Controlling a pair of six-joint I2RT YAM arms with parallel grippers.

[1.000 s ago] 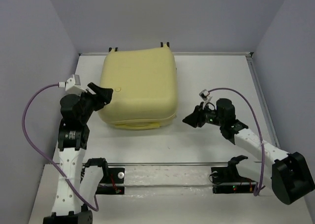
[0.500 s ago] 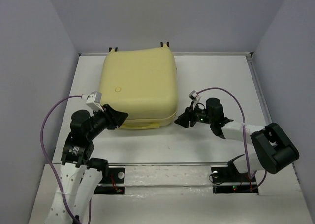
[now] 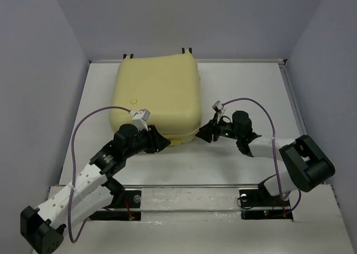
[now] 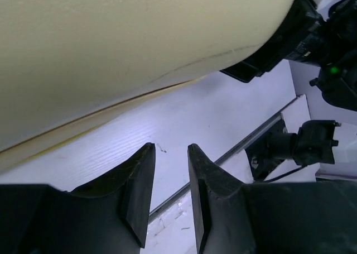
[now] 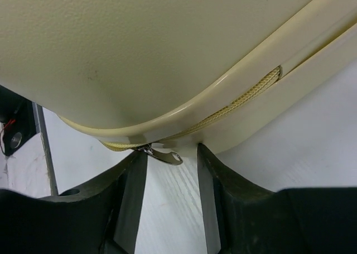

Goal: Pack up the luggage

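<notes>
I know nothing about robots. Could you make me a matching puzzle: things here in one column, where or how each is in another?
1 pale yellow hard-shell suitcase
2 left black two-finger gripper
3 right black two-finger gripper
4 small silver zipper pull

A between open jaws
B lid down, on the white table
C open, astride the pull
D open, nothing between

Pairs: 1-B, 2-D, 3-C, 4-A

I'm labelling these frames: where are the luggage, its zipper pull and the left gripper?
luggage (image 3: 159,92), top view, middle of lid.
zipper pull (image 5: 163,155), right wrist view, metal tab.
left gripper (image 4: 170,148), left wrist view, between its fingertips.
</notes>
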